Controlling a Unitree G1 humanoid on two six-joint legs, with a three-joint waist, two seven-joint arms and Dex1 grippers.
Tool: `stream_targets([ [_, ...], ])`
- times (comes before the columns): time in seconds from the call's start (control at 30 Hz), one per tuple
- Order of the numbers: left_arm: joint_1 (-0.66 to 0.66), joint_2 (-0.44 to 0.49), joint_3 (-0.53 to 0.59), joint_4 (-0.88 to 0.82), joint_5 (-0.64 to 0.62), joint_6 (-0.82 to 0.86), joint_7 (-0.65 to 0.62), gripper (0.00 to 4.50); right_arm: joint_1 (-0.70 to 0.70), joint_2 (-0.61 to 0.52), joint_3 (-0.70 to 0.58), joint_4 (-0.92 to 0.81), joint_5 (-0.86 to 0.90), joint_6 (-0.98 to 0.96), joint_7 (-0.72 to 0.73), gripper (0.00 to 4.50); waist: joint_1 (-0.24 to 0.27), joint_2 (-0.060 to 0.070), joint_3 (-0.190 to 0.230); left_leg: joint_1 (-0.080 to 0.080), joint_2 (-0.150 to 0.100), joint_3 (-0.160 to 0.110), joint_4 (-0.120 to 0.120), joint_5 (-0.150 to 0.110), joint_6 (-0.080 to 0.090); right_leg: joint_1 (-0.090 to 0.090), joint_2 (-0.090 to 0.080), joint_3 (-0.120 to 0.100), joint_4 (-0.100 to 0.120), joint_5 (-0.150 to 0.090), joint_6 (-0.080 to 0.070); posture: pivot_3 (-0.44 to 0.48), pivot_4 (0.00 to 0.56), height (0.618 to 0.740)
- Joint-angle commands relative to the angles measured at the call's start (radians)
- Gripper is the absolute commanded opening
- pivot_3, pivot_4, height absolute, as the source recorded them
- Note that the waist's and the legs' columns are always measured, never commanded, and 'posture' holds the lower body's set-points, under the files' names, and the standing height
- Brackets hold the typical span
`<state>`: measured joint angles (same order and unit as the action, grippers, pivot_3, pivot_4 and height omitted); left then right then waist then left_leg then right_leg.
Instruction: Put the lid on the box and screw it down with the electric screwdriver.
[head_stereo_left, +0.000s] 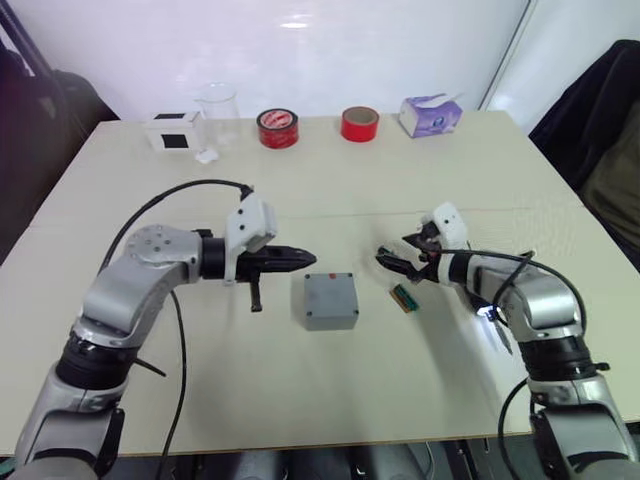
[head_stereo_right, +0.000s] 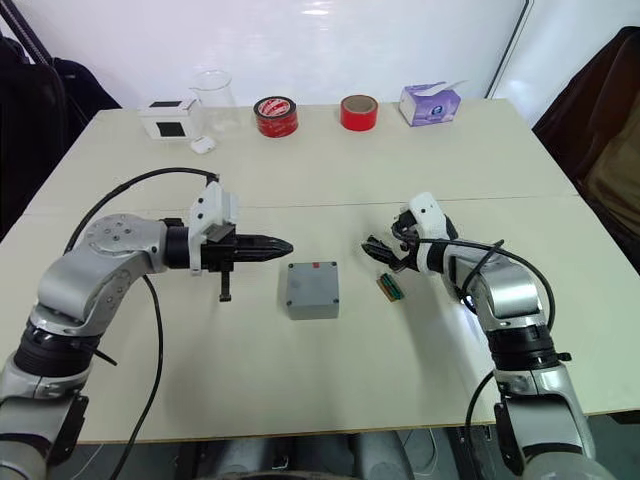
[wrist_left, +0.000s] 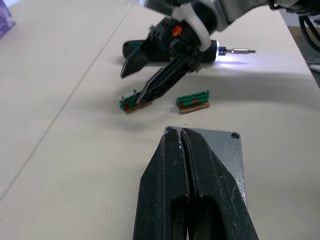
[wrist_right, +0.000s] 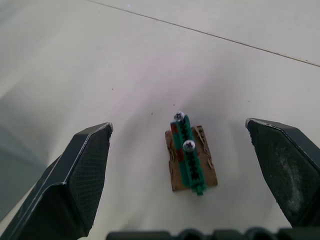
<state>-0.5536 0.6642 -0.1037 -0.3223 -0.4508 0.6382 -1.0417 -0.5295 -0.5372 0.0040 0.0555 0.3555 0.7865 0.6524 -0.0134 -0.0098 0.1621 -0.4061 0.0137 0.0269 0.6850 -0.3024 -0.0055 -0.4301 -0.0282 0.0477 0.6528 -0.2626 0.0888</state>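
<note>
Claws are hanging low over the counter (head_stereo_left: 330, 400) on either side of the grey box (head_stereo_left: 329, 301). That box is sitting near the middle of the counter with the lid (wrist_left: 231, 155) lying on top of it, a small red mark showing near its far edge. The left claw (head_stereo_left: 303, 259) is pointing in from the robot's left, its two black fingers (wrist_left: 187, 200) pressing together with nothing between them, the tips hovering just by the box's far-left corner. The right claw (head_stereo_left: 392, 259) is reaching in from the other side, spread wide and gripping nothing, and it is poised right over a small green-brown part (wrist_right: 188, 159) lying flat on the counter. A second green-brown part (wrist_left: 192, 101) is lying just beside the first. The electric screwdriver (wrist_left: 227, 50) is lying on its side beyond the right claw as the left wrist sees it, bit pointing right and a white glow shining at its tip end. Along the far edge, two red tape rolls (head_stereo_left: 278, 128), a clear beaker (head_stereo_left: 218, 115), a white box with a black face (head_stereo_left: 173, 132) and a tissue pack (head_stereo_left: 431, 114) are standing well apart from the action.
</note>
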Motion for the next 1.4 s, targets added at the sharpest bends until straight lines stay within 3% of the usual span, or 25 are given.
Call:
stream_targets([
  [0.03, -0.011, 0.004, 0.011, -0.036, -0.02, 0.006, 0.009, 0.0, -0.029, -0.001, -0.025, 0.017, -0.001, -0.017, -0.001, 4.46, 0.0, 0.0, 0.0, 0.0, 0.0, 0.0, 0.0, 0.0, 0.0, 0.0, 0.0, 0.0, 0.0, 0.0, 0.0, 0.0, 0.15, 0.74],
  [0.4, -0.011, 0.009, 0.004, -0.042, -0.018, 0.007, 0.024, 0.0, -0.034, 0.002, -0.015, 0.04, -0.015, -0.028, 0.009, 4.46, -0.001, 0.0, 0.0, 0.0, 0.0, 0.0, 0.0, 0.0, 0.0, 0.0, 0.0, 0.0, 0.0, 0.0, 0.0, 0.0, 0.15, 0.74],
  [0.53, -0.016, 0.005, 0.001, -0.043, -0.018, 0.007, 0.028, 0.0, -0.035, 0.004, -0.014, 0.045, -0.018, -0.029, 0.008, 3.4, -0.001, 0.0, 0.0, 0.0, 0.0, 0.0, 0.0, 0.0, 0.0, 0.0, 0.0, 0.0, 0.0, 0.0, 0.0, 0.0, 0.15, 0.74],
  [0.8, -0.018, 0.002, -0.002, -0.043, -0.018, 0.007, 0.031, 0.0, -0.042, 0.006, -0.011, 0.048, -0.02, -0.029, 0.009, 0.2, -0.001, 0.0, 0.0, 0.0, 0.0, 0.0, 0.0, 0.0, 0.0, 0.0, 0.0, 0.0, 0.0, 0.0, 0.0, 0.0, 0.15, 0.74],
  [0.83, -0.017, 0.001, -0.002, -0.043, -0.017, 0.007, 0.032, 0.0, -0.044, 0.006, -0.011, 0.045, -0.02, -0.027, 0.008, 0.04, -0.001, 0.0, 0.0, 0.0, 0.0, 0.0, 0.0, 0.0, 0.0, 0.0, 0.0, 0.0, 0.0, 0.0, 0.0, 0.0, 0.15, 0.74],
  [1.07, -0.006, 0.003, -0.001, -0.048, -0.019, 0.007, 0.039, 0.0, -0.065, -0.02, -0.026, -0.042, 0.0, 0.028, 0.006, 0.04, -0.001, 0.0, 0.0, 0.0, 0.0, 0.0, 0.0, 0.0, 0.0, 0.0, 0.0, 0.0, 0.0, 0.0, 0.0, 0.0, 0.15, 0.74],
  [1.4, 0.023, 0.025, 0.014, -0.047, -0.021, 0.003, 0.04, 0.0, -0.074, -0.113, -0.019, -0.385, 0.163, 0.229, 0.099, 0.04, 0.0, 0.0, 0.0, 0.0, 0.0, 0.0, 0.0, 0.0, 0.0, 0.0, 0.0, 0.0, 0.0, 0.0, 0.0, 0.0, 0.15, 0.74],
])
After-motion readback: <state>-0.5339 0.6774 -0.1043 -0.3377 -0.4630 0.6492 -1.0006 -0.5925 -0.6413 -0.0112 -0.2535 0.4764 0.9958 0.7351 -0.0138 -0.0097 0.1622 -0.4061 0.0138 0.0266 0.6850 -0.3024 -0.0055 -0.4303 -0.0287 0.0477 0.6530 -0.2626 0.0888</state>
